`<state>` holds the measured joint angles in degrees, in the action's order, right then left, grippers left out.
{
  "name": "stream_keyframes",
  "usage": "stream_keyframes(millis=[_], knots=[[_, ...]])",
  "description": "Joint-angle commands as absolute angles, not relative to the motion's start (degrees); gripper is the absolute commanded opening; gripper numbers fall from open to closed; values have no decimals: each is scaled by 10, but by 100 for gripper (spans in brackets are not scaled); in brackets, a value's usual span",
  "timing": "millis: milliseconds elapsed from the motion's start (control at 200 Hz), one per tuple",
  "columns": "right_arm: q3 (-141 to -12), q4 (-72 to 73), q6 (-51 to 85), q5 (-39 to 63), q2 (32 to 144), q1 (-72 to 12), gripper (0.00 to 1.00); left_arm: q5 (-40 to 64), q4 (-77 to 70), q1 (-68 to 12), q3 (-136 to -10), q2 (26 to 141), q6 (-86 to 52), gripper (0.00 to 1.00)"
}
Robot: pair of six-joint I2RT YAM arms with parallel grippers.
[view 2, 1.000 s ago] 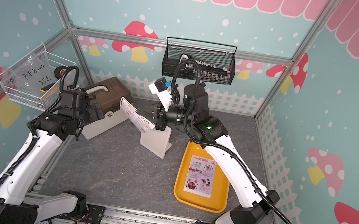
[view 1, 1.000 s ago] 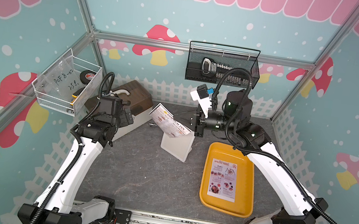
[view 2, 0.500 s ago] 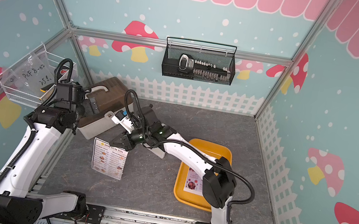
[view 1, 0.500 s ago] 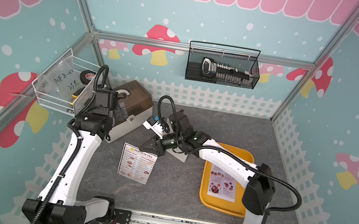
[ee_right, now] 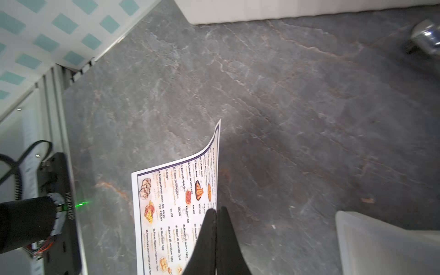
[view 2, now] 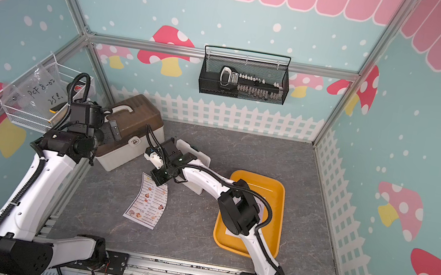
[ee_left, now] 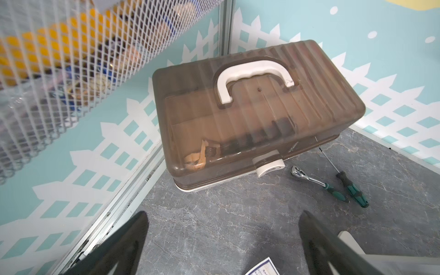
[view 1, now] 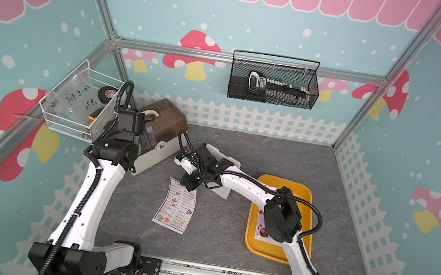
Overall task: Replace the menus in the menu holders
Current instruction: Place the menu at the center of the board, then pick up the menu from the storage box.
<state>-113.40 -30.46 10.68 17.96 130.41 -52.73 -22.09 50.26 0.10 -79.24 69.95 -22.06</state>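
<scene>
The tabletop [view 1: 227, 236] is finished as matt grey stone, veined with pale and rusty lines. The menu sheet [ee_right: 166, 209] is printed on thin, smooth paper with a slight sheen. The toolbox [ee_left: 250, 123] is moulded in plastic, with a translucent brown ribbed lid and an opaque cream handle. Just beside the toolbox, a ratchet [ee_left: 317, 182] is seen with a polished chrome head and a green-and-black rubbery grip. The tray [view 2: 276, 214] is made of smooth yellow plastic. The menu holder [view 1: 235, 162] is formed of frosted white plastic. The fingers [ee_right: 207, 238] of the right end effector [ee_right: 216, 210] are made of matt black plastic.
</scene>
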Motion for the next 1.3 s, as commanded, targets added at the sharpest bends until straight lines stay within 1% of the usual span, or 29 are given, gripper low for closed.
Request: stream_keyframes(millis=[0,70,165,210,260,345,400,515,580,630,696,771,891,1016,1156,1191,1291], knots=[[-1164,-315,77,113,1309,-527,23,-212,497,4,-783,693,-218,99],[-1176,-325,76,102,1298,-527,33,-203,496,4,-774,690,-220,99],[-1181,-336,76,96,1264,-526,43,-187,499,0,-757,678,-219,98],[-1182,-343,78,93,1243,-524,46,-186,501,-7,-749,671,-218,98],[-1184,-356,82,92,1216,-522,48,-160,511,-20,-746,663,-216,97],[-1168,-387,97,86,1157,-511,51,-153,536,-72,-748,654,-213,97],[-1105,-385,114,74,1098,-491,55,-148,547,-121,-744,647,-221,97],[-908,-375,152,27,936,-422,61,-130,556,-230,-713,631,-250,96],[-794,-379,172,20,838,-372,68,-117,553,-308,-694,627,-279,96],[-726,-390,181,17,772,-340,71,-131,553,-366,-685,629,-296,95],[-657,-417,190,11,710,-305,74,-148,548,-432,-677,636,-320,95],[-582,-436,200,8,662,-270,74,-121,520,-487,-663,658,-342,96],[-488,-428,217,8,638,-220,74,-83,447,-558,-654,728,-376,96],[-444,-402,242,-1,646,-173,77,-64,400,-589,-690,808,-385,97],[-419,-355,254,2,679,-134,91,-46,363,-592,-718,869,-382,97],[-417,-346,256,1,690,-127,97,-40,355,-592,-723,883,-381,98],[-412,-317,256,17,729,-108,98,-17,329,-592,-733,923,-382,98]])
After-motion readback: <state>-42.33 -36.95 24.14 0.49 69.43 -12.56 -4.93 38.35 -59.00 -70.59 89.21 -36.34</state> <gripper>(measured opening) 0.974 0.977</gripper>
